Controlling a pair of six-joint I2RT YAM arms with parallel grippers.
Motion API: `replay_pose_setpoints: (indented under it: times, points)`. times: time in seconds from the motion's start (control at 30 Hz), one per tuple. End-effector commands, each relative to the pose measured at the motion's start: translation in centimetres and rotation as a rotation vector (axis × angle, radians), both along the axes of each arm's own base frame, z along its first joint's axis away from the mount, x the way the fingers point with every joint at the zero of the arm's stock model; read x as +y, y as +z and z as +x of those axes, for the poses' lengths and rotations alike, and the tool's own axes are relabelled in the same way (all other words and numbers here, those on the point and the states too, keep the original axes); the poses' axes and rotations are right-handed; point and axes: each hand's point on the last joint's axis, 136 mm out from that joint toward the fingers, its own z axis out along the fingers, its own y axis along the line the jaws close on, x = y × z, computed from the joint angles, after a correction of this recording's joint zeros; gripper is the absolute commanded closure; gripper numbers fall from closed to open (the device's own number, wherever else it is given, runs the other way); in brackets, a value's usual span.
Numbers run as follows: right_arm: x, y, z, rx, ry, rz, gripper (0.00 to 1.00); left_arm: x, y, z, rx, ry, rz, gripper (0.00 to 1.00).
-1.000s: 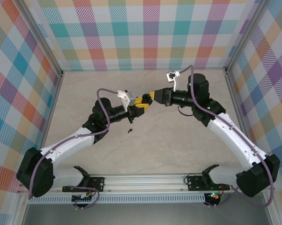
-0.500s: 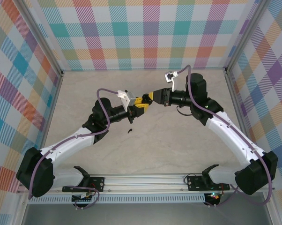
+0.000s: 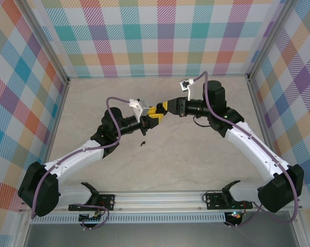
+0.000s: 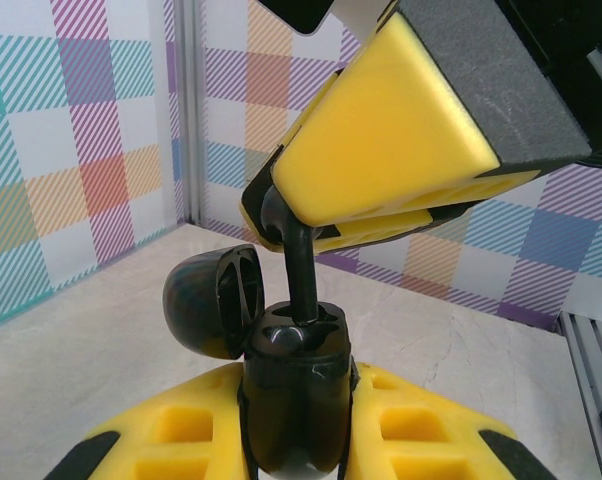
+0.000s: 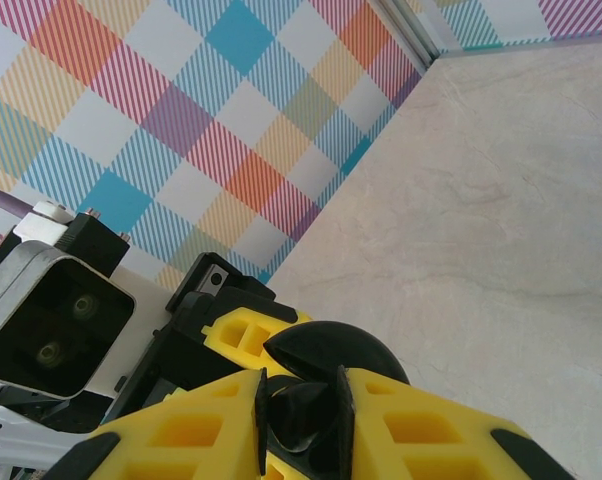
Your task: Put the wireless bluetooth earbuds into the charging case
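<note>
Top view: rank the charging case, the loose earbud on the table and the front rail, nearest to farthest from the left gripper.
1. Charging case: held in the left gripper.
2. Loose earbud: on the table, on the gripper's near side.
3. Front rail: along the near edge, farthest.

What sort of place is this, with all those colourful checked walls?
Probably a small robot test booth, not a home or shop: checked panels wall in a pale stone-look tabletop, and two robot arms are bolted to a metal rail at its near edge.
</note>
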Motion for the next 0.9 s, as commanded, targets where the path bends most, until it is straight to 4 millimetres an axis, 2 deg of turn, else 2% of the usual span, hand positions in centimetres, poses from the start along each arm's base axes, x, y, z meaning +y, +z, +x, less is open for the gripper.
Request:
replay_pose_setpoints:
  times: [0.0,0.47,0.87]
  points:
    - [0.5,0.4,-0.5,-0.01,0.035,0.005,0.74,-0.1,2.3,-0.8,-0.058,-0.014,-0.054,0.98]
    - [0.6,-0.8,-0.5,0.015,0.041,-0.028,0.74,0.0,2.5,-0.8,-0.056,-0.013,-0.061,0.98]
    - [0.6,-1.1,-0.6,0.015,0.039,-0.052,0.74,-0.1,2.4,-0.7,-0.051,-0.012,-0.055,0.99]
